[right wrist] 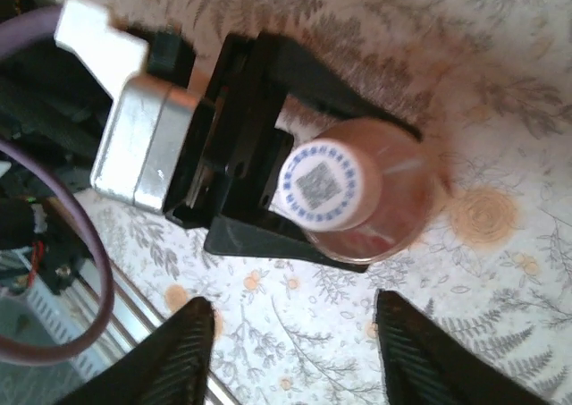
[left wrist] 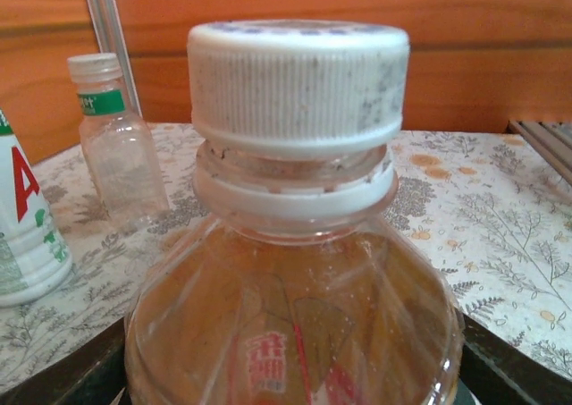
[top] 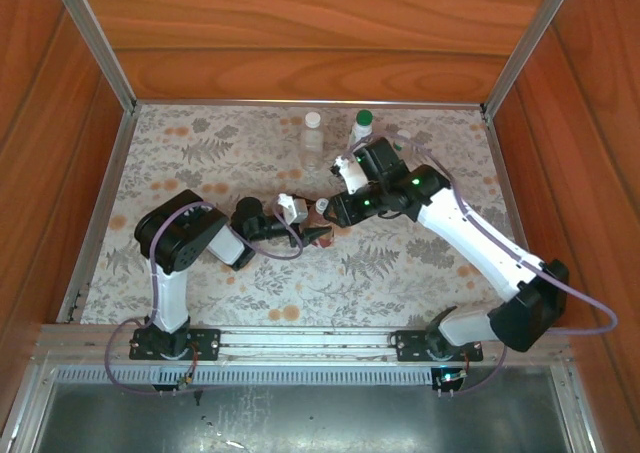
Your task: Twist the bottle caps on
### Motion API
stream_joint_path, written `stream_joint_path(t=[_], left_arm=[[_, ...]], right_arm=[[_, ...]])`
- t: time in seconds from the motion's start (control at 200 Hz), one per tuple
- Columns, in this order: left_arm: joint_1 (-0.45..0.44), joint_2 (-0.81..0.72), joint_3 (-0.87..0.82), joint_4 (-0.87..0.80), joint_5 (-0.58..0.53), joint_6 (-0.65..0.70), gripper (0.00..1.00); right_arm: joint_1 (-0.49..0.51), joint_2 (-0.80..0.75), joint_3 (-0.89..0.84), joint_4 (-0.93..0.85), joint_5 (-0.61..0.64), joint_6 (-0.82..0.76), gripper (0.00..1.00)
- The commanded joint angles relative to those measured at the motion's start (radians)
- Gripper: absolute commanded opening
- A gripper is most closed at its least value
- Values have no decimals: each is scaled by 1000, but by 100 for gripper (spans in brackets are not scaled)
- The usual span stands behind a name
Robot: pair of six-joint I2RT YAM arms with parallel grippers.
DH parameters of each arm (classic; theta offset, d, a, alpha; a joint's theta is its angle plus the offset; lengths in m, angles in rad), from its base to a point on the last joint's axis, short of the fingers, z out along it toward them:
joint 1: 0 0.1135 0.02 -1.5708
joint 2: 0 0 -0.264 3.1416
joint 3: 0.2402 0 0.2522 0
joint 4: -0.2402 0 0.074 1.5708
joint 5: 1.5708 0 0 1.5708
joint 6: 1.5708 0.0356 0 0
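On the fern-patterned table [top: 400, 273], the left gripper [right wrist: 380, 199] clamped the amber plastic bottle [left wrist: 295, 333] upright.
Its white ribbed screw cap [left wrist: 298, 83] sat on the neck; the right gripper [right wrist: 290, 333] hung above it, jaws wide apart and empty.

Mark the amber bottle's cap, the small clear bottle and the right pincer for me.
amber bottle's cap [left wrist: 298, 83], left wrist view, ribbed side wall.
small clear bottle [left wrist: 121, 168], left wrist view, middle of its body.
right pincer [right wrist: 292, 299], right wrist view, midway between its open fingertips.
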Motion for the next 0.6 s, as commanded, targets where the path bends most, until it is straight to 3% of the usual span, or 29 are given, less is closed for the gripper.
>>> stream_joint_path(t=[0.0, 0.17, 0.23, 0.415, 0.6], left_arm=[[-18, -34, -59, -54, -37, 148, 66], [-33, -91, -98, -119, -68, 299, 66], [-39, -103, -103, -142, -73, 333, 65], [-47, -104, -101, -164, -72, 368, 65], [-52, -98, -101, -164, -66, 373, 65]], right_arm=[[7, -57, -8, -27, 79, -254, 67], [64, -181, -118, -23, 74, -757, 69], [96, -182, -109, -60, 86, -867, 69], [177, -111, -57, -68, 217, -990, 64], [202, -29, -25, -40, 232, -1032, 58]])
